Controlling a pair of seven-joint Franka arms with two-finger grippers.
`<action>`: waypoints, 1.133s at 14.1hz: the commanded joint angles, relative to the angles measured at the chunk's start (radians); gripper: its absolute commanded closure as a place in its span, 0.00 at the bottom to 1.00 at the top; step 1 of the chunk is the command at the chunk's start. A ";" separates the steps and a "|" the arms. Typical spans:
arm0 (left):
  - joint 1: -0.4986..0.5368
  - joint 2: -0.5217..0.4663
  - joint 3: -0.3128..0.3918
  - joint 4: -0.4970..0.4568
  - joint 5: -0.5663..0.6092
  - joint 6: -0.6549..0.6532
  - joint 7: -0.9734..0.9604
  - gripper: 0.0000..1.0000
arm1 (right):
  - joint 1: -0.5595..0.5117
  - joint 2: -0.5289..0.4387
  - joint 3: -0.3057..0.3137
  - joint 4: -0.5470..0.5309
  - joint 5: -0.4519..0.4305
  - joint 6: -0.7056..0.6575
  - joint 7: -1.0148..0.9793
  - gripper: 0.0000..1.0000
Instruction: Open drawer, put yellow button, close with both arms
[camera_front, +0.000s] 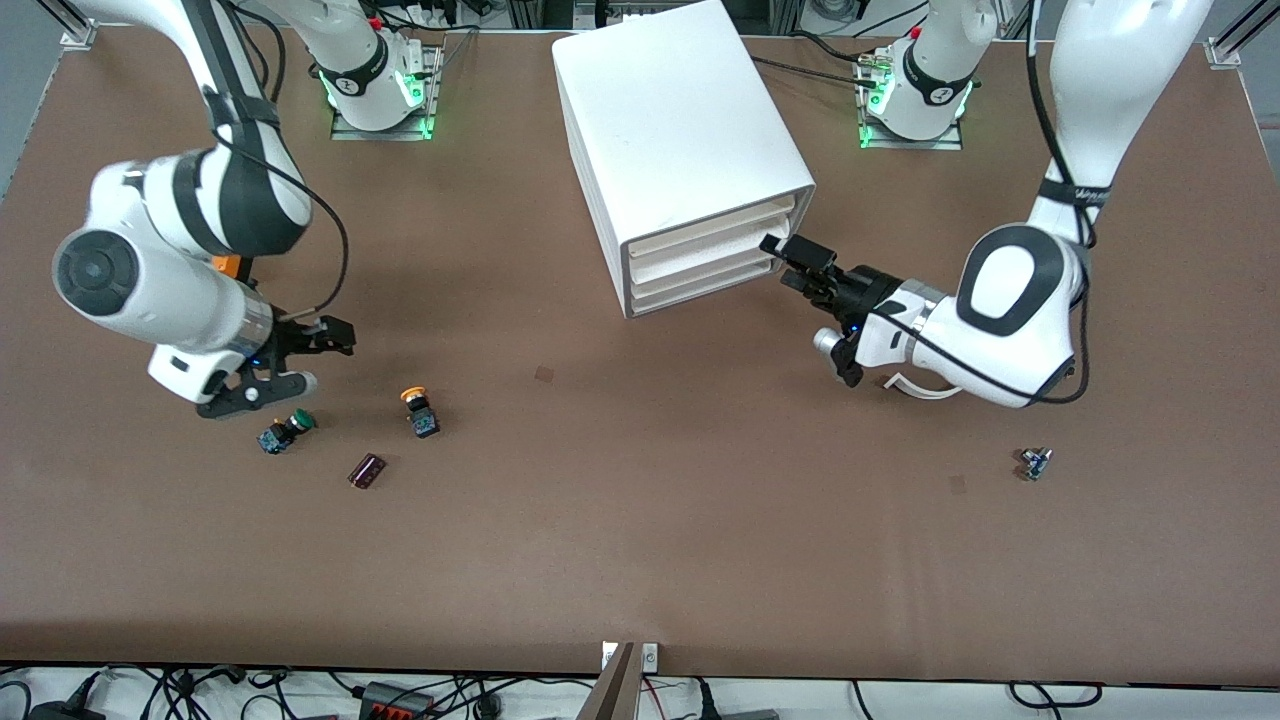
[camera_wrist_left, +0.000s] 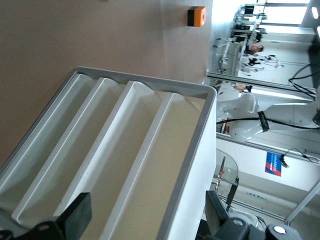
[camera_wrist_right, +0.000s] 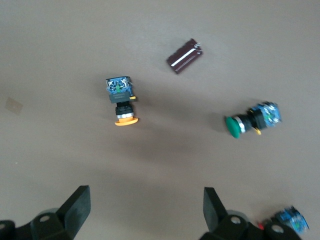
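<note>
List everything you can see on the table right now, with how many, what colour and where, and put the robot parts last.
cabinet: one, white, mid-table near the arm bases, four drawers, all shut
top drawer: one, white, shut, left gripper at its front
yellow button: one, yellow cap, blue base, toward the right arm's end
green button: one, green cap, blue base, beside the yellow one, under the right gripper
dark block: one, maroon, nearer the camera than both buttons
small part: one, blue and black, toward the left arm's end
left gripper: one, black, jaws open at the drawer fronts
right gripper: one, black, jaws open, over the green button
</note>
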 joint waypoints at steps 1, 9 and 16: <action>0.013 -0.005 -0.007 -0.091 -0.078 0.006 0.144 0.03 | 0.019 0.111 -0.004 0.103 0.028 0.003 -0.044 0.00; -0.006 0.011 -0.011 -0.288 -0.176 0.060 0.338 0.23 | 0.089 0.342 -0.004 0.262 0.027 0.086 -0.038 0.00; -0.004 0.003 -0.051 -0.320 -0.235 0.060 0.346 0.30 | 0.097 0.408 -0.004 0.257 0.027 0.153 -0.029 0.00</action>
